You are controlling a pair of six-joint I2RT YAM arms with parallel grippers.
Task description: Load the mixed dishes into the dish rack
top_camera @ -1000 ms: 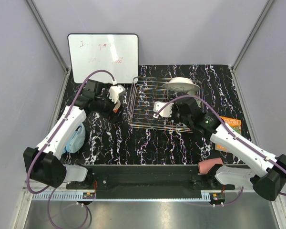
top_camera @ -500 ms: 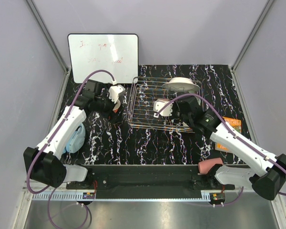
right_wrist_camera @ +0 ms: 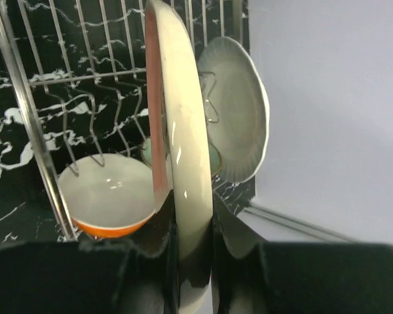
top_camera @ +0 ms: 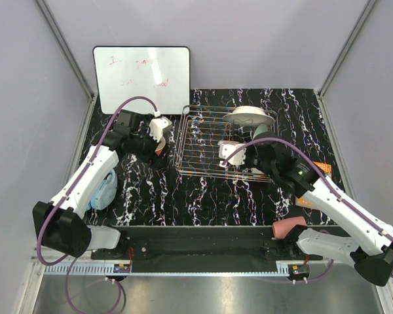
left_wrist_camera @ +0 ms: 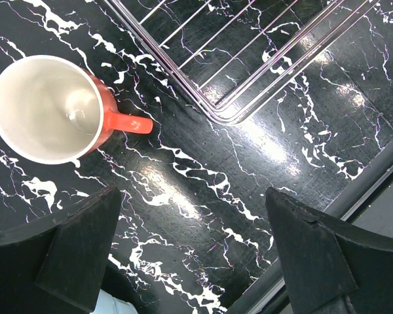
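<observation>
No wording is legible: the rectangular white whiteboard (top_camera: 142, 78) leaning at the back wall carries faint red handwriting too pale to read, and the print on the flat orange book cover (top_camera: 321, 169) is too small.

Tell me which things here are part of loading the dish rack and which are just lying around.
For the job: rack, mug, pink cup, fluted plate, held plate, bowl.
Lying about: whiteboard, headphones, book.
</observation>
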